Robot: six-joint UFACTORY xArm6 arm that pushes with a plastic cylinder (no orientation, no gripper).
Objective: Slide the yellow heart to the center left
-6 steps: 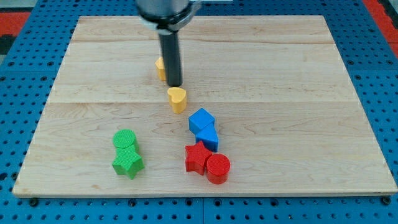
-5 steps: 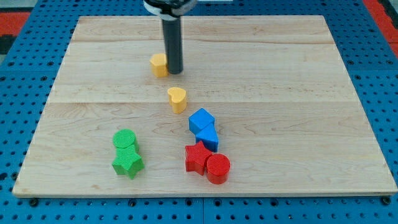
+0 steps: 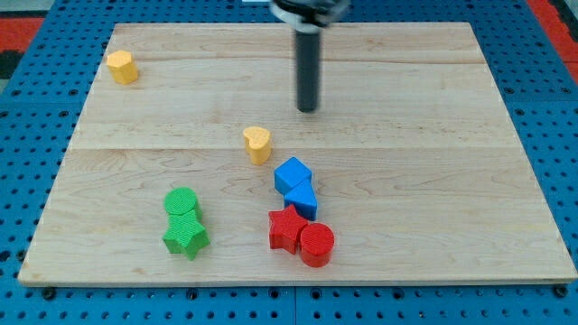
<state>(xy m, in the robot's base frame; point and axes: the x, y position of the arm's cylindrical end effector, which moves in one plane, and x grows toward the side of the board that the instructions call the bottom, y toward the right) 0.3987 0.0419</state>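
The yellow heart (image 3: 257, 143) lies near the middle of the wooden board (image 3: 433, 181). My tip (image 3: 308, 109) is above and to the right of the heart, apart from it, with bare board between. A second yellow block (image 3: 121, 67), shape unclear, sits near the board's top left corner, far from my tip.
A blue cube (image 3: 292, 173) and a blue block (image 3: 302, 199) lie just below and right of the heart. A red star (image 3: 286, 229) and a red cylinder (image 3: 316, 244) sit below them. A green cylinder (image 3: 181, 203) and a green star (image 3: 186, 237) stand at the lower left.
The second yellow block has slid from beside the rod, above the heart, to the board's top left corner. My tip has moved to the right. The heart has not moved.
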